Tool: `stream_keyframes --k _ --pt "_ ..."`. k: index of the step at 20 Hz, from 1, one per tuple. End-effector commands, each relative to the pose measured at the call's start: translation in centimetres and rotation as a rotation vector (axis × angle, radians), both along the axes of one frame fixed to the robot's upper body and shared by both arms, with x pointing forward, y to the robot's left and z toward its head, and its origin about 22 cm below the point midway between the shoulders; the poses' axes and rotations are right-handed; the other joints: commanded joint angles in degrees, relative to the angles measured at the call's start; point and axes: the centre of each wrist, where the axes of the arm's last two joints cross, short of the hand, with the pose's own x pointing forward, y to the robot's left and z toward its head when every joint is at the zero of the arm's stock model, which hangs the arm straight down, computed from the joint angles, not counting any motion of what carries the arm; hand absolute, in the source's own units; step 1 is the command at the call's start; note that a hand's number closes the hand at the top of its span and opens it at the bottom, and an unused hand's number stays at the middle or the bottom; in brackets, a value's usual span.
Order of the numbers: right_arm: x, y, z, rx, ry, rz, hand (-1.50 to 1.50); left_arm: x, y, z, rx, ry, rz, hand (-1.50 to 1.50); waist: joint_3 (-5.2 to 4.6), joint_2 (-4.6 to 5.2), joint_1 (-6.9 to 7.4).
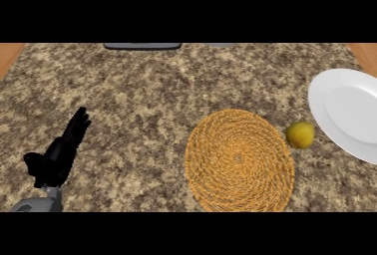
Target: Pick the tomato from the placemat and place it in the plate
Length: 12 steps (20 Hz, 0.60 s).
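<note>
A round woven orange placemat (239, 160) lies on the granite counter with nothing on it. I see the tomato between the placemat and the plate. A white plate (350, 112) sits at the right edge, partly cut off, and holds nothing. My left hand (60, 152) rests at the lower left, fingers straight and pointing up, well left of the placemat. My right hand does not show in the head view.
The small yellow lemon-like tomato (300, 135) lies on the counter between the placemat and the plate. A dark grey object (142, 46) sits at the counter's far edge. Wooden strips show at both upper corners.
</note>
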Motion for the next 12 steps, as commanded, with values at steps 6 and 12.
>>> stream_keyframes --k 6,12 --pt "8.1 2.4 -0.1 0.067 0.058 0.101 1.5 1.3 -1.6 -0.5 -0.021 0.0 -0.009 0.0 0.04 0.2 0.65" --pt "13.4 7.0 -1.4 0.095 0.075 0.155 1.5 0.7 -1.1 -0.4 -0.023 0.006 0.006 0.0 0.01 0.09 0.51"
